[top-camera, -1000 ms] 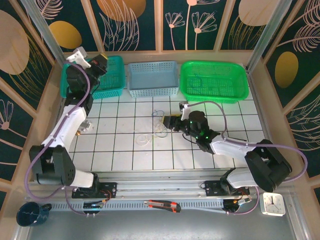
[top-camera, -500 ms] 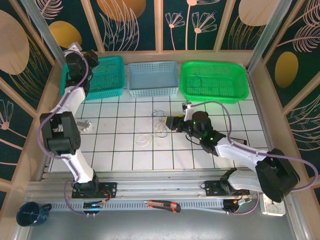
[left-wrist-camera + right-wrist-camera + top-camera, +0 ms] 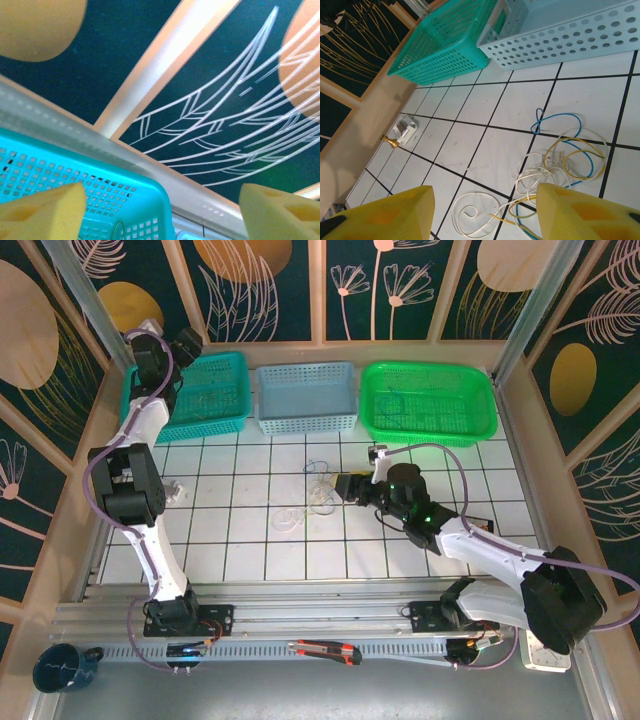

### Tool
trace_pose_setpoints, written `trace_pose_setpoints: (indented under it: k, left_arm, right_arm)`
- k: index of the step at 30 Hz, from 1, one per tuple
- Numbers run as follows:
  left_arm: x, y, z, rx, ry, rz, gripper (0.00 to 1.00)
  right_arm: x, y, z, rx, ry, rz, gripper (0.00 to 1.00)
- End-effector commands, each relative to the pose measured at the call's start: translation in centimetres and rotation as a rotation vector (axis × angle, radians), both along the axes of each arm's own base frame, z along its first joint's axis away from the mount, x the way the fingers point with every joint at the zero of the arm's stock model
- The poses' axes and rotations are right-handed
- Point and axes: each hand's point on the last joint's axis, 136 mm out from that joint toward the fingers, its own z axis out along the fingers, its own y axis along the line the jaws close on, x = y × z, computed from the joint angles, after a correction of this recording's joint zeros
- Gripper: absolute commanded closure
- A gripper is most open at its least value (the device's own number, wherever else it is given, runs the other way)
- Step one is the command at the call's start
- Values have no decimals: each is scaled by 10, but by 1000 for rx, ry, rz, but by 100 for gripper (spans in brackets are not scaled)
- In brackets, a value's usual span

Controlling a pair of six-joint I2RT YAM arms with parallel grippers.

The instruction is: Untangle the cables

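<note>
The left end effector [image 3: 188, 341] hangs by the far rim of the teal basket [image 3: 215, 390], pads spread wide and empty. The cables [image 3: 315, 495] lie knotted near the middle of the tabletop [image 3: 230, 540], just beside the right end effector [image 3: 343, 486], whose pads stand apart on nothing. Closing there could pinch several strands together and pull the knot tighter, or miss such thin wire.

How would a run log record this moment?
left tool: open, by teal basket | right tool: open, beside cables | cables: tangled on table
</note>
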Motion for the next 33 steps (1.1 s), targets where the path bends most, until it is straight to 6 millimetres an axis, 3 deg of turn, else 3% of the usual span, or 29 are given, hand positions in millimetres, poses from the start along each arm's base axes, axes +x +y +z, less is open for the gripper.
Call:
trace_pose_setpoints:
  k: [1,2,7,14,19,23,28,33]
  left_arm:
    - [-13,-12,54,-6,-106,-71,9]
    - [-17,-16,59,-11,-119,-90,2]
    - [-44,-40,78,-44,-162,-203,1]
    - [-98,-99,75,-75,-167,-368,1]
    - [-143,-149,40,-127,-115,-464,1]
    - [-184,-173,-3,-187,-53,-486,1]
    - [-227,-186,-49,-247,10,-471,1]
    - [-258,-181,-75,-313,35,-439,1]
  right_arm:
    - [1,-2,-4,-27,-7,-7,44]
    - [1,-2,-4,-30,-8,-8,44]
    - [7,-1,-8,-65,8,-22,44]
    - [15,2,-22,-115,59,-28,45]
    - [22,9,-30,-134,86,-9,46]
    - [32,16,-36,-154,108,7,46]
    - [57,29,-50,-187,131,16,46]
    - [82,47,-69,-231,156,26,47]
